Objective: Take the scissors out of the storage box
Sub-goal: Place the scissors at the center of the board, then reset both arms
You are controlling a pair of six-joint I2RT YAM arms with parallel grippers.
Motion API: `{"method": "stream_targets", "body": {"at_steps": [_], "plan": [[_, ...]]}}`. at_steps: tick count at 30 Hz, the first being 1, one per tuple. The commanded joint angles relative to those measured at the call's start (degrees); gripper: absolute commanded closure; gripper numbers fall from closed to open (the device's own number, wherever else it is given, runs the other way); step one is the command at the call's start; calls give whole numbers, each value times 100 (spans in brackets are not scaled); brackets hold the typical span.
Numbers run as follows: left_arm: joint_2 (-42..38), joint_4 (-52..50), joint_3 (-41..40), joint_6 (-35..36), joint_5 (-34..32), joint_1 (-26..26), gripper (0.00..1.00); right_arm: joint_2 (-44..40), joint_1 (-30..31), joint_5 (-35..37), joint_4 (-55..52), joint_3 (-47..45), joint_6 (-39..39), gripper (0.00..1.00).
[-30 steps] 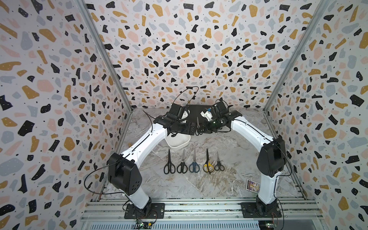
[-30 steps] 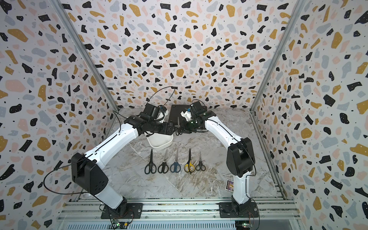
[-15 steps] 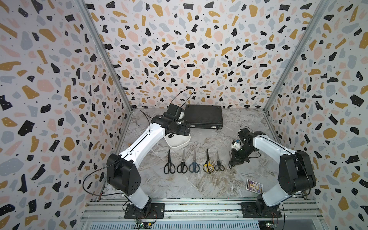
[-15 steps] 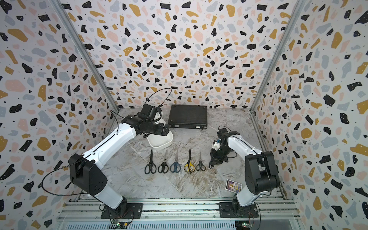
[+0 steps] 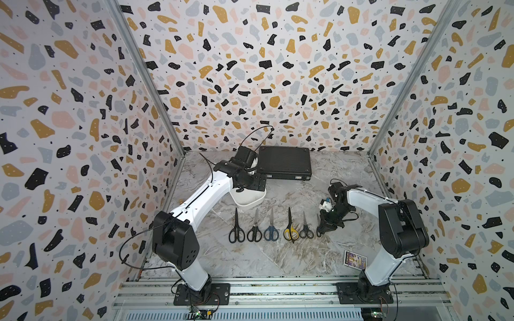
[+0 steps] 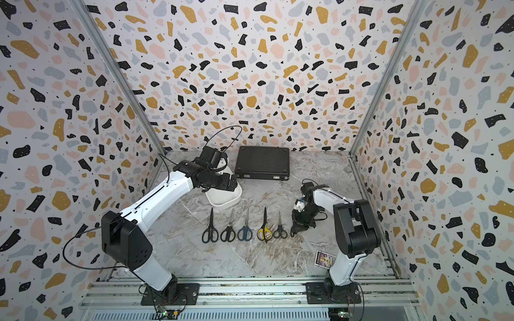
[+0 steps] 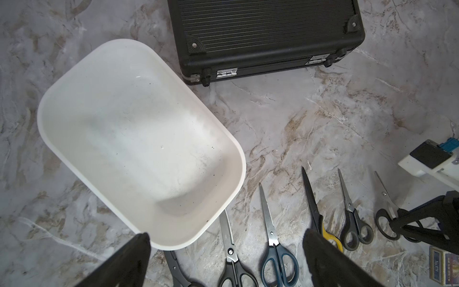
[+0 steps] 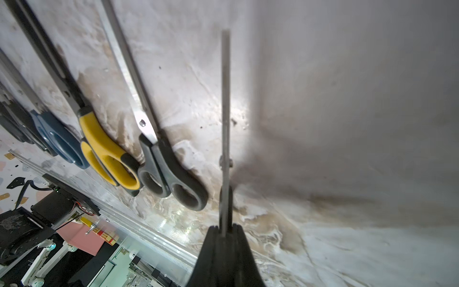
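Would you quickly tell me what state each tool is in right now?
Left tool: open, holding nothing, near the storage box.
Right tool: shut on a pair of scissors.

In the top views, the left arm (image 5: 211, 191) hides the 12 o'clock half of the storage box (image 5: 247, 201) from you. The right gripper (image 5: 321, 230) masks most of the 3 o'clock scissors (image 5: 318, 219).

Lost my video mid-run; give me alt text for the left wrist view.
The white storage box sits empty below the open left gripper. Five scissors lie in a row on the marble table beside it, a sixth pair pinched in the right gripper; a black case lies nearby.
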Motion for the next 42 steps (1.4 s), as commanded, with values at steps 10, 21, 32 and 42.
{"method": "stream_targets", "body": {"at_steps": [10,21,32,42], "plan": [[96,-43,235,68,-113,83,0,-236,-61,454,-359,122,179,74],[51,-148,235,78,-213,263,0,-732,-87,1131,-1401,596,47,66],[514,-777,293,-73,-780,700,0,-760,-79,993,-1367,1965,-150,56],[-119,268,-639,45,-1073,1148,0,-1107,-109,2620,1458,2014,-88,0]]}}
